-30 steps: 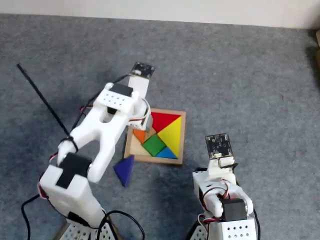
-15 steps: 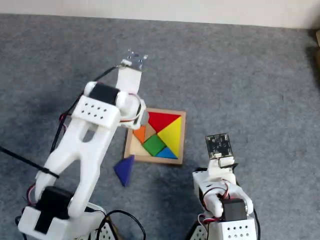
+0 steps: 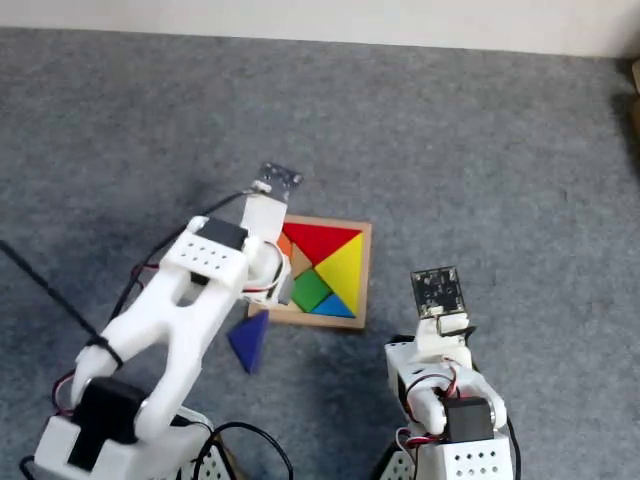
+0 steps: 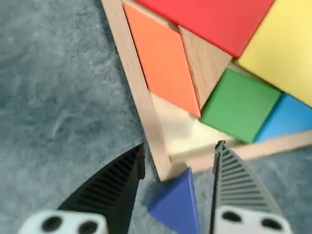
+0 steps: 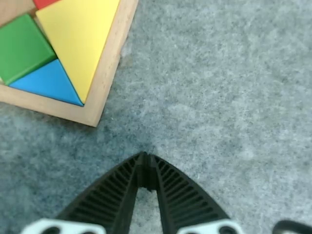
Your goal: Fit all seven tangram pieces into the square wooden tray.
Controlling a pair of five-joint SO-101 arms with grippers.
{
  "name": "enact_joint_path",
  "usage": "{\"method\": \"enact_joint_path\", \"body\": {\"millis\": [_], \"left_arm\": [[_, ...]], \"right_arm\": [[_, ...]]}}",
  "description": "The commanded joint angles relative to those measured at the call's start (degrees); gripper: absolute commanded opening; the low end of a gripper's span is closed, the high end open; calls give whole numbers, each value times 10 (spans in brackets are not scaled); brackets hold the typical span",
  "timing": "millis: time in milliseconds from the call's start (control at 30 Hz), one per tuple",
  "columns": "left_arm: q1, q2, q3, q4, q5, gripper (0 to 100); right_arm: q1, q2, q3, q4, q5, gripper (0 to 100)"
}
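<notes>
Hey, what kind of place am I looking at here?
Probably a hobby or lab robotics bench: a grey carpet-like mat covers the table, a left arm and right arm stand side by side, and a wooden tray of coloured tangram pieces lies before them.

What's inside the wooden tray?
A red triangle, a yellow triangle, a green square, a light blue triangle, an orange piece and a plain wooden piece. One tray corner is bare. From above, the left arm hides that side.
</notes>
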Motion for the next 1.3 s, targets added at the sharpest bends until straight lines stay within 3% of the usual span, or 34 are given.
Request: {"method": "enact_joint_path", "body": {"millis": [0, 400, 767, 1267], "left_arm": [[29, 52, -4, -56, -6, 232], [48, 123, -101, -44, 18, 231], [45, -13, -96, 52, 17, 231], [-58, -43, -65, 24, -12, 231]], "right_arm": [[7, -7, 65, 4, -2, 5], [7, -7, 65, 4, -2, 5], [7, -7, 65, 4, -2, 5], [7, -7, 65, 4, -2, 5]]}}
